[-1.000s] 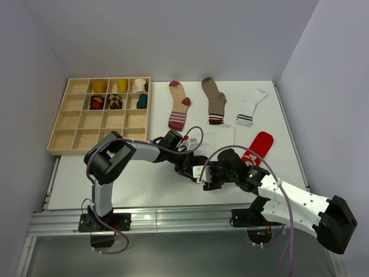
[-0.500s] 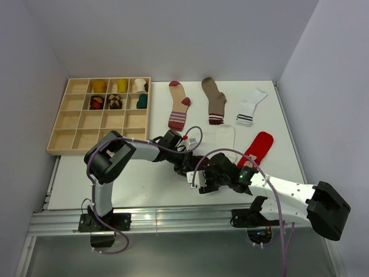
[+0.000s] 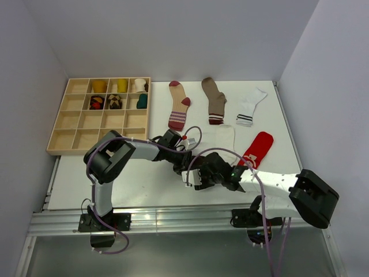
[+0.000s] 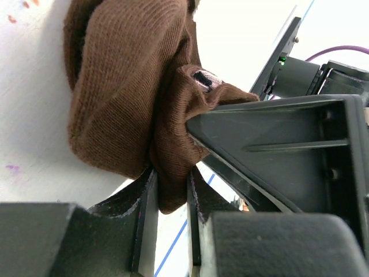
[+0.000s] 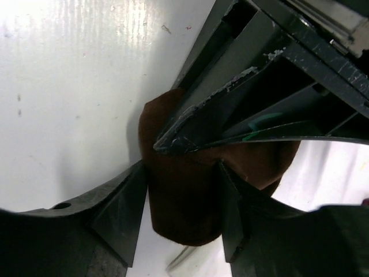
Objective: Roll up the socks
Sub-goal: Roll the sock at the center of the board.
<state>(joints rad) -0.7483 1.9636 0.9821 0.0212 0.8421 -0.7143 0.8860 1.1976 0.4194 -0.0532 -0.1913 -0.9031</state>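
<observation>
Left gripper (image 4: 172, 183): clamped on a fold of the brown sock (image 4: 112, 98), at the middle of the tabletop's (image 3: 138, 184) near edge.
Right gripper (image 5: 183, 176): has come down and narrowed; its jaws now straddle the same bundle, touching both sides.
Judged: two-handed rolling is under way.
Top view hides the sock beneath both grippers; only the wrist views show it.
Red sock (image 3: 258, 147), white sock (image 3: 225, 137): flat, farther back.

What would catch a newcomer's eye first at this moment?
Near the front centre, the left gripper pinches a fold of a dark brown sock, and the right gripper clasps the same bundle. Behind them, five socks lie flat. At far left, a wooden tray holds rolled bundles.
</observation>
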